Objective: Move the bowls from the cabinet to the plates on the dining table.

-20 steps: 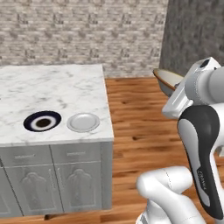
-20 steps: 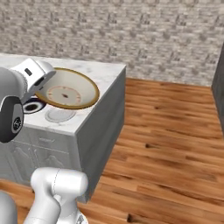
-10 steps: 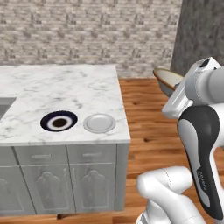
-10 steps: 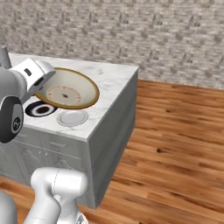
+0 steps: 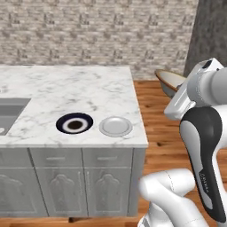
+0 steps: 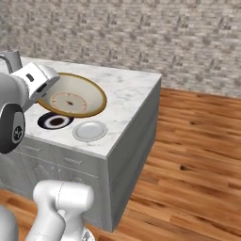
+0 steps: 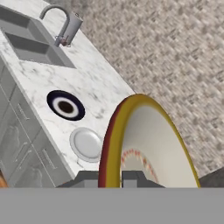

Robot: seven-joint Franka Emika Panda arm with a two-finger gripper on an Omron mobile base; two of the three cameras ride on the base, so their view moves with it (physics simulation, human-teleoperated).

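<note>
The base had rolled nearer the dining table, so both plates sat closer below my fingers than a second before. My gripper stayed clamped on the rim of the bowl, carried tilted in the air beside the table's end. The pale grey plate and black plate lay ahead. Beyond them sat a sink and faucet; nothing blocked my way.
</note>
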